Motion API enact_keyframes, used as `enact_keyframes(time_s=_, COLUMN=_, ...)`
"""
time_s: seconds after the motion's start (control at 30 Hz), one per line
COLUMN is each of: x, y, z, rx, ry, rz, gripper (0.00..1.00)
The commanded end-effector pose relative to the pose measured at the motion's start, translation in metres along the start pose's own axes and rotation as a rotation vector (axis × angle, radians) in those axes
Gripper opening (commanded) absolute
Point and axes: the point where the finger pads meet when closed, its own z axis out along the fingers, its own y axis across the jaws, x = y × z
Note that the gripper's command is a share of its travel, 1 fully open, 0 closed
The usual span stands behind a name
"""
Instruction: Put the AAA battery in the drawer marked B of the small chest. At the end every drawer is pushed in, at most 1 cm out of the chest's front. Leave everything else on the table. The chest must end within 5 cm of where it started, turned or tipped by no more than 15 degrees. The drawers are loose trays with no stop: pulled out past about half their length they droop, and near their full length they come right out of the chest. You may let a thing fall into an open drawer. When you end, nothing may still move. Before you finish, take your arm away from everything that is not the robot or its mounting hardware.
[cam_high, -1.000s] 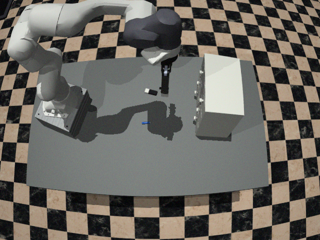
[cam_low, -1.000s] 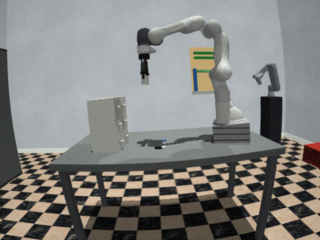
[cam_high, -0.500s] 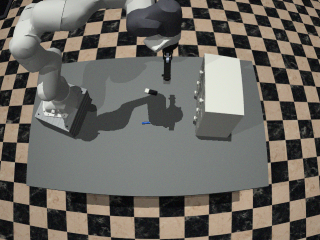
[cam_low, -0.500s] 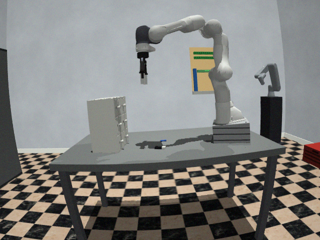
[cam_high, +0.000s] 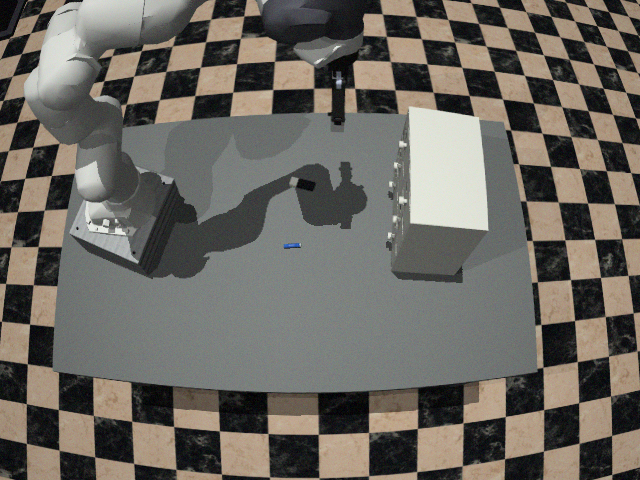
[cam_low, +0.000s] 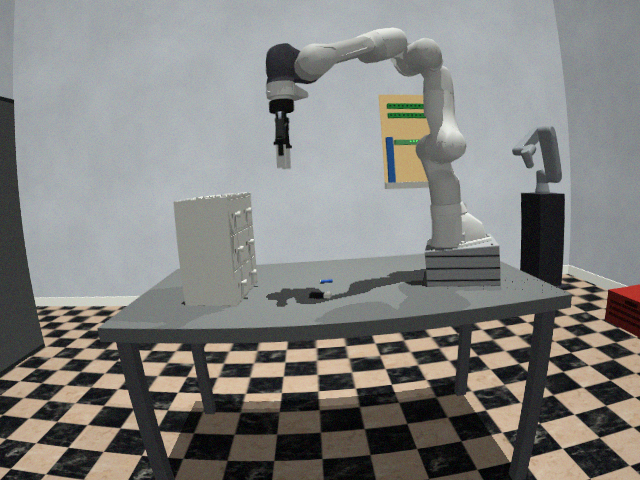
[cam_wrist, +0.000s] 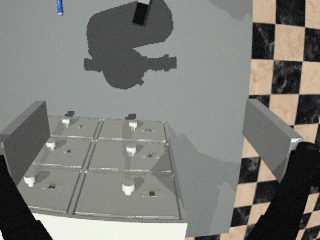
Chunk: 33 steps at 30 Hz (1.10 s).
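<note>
The small blue AAA battery (cam_high: 292, 245) lies flat on the grey table, left of the chest; it also shows in the exterior view (cam_low: 325, 281) and at the top left of the wrist view (cam_wrist: 59, 4). The white chest (cam_high: 442, 193) stands at the table's right side, its knobbed drawer fronts (cam_wrist: 100, 163) facing the battery, all drawers pushed in. No letter marks are readable. My gripper (cam_low: 282, 157) hangs high above the table, open and empty, well above and beside the chest (cam_low: 214, 248). Its fingers frame the wrist view.
A small black and white block (cam_high: 302, 182) lies on the table in the arm's shadow, between the robot base (cam_high: 124, 227) and the chest; it shows in the wrist view (cam_wrist: 140, 10) too. A second arm on a black pedestal (cam_low: 541, 227) stands off the table.
</note>
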Motion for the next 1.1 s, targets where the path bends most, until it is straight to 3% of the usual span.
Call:
enact_keyframes(time_s=0.0, x=0.001, y=0.004, z=0.001, rx=0.001, ry=0.007, rz=0.064, gripper=1.00)
enact_keyframes(time_s=0.3, x=-0.002, y=0.004, z=0.003, rx=0.001, ry=-0.009, rz=0.065, gripper=1.00)
enact_keyframes(time_s=0.47, x=-0.009, y=0.003, z=0.011, rx=0.003, ry=-0.062, rz=0.064, gripper=1.00)
enact_keyframes(time_s=0.6, x=-0.020, y=0.003, z=0.021, rx=0.005, ry=-0.135, rz=0.064, gripper=1.00)
enact_keyframes(time_s=0.67, x=-0.020, y=0.003, z=0.021, rx=0.005, ry=-0.135, rz=0.064, gripper=1.00)
enact_keyframes(time_s=0.83, x=-0.038, y=0.002, z=0.039, rx=0.010, ry=-0.259, rz=0.064, gripper=1.00)
enact_keyframes(time_s=1.07, x=-0.068, y=-0.001, z=0.069, rx=0.017, ry=-0.468, rz=0.063, gripper=1.00)
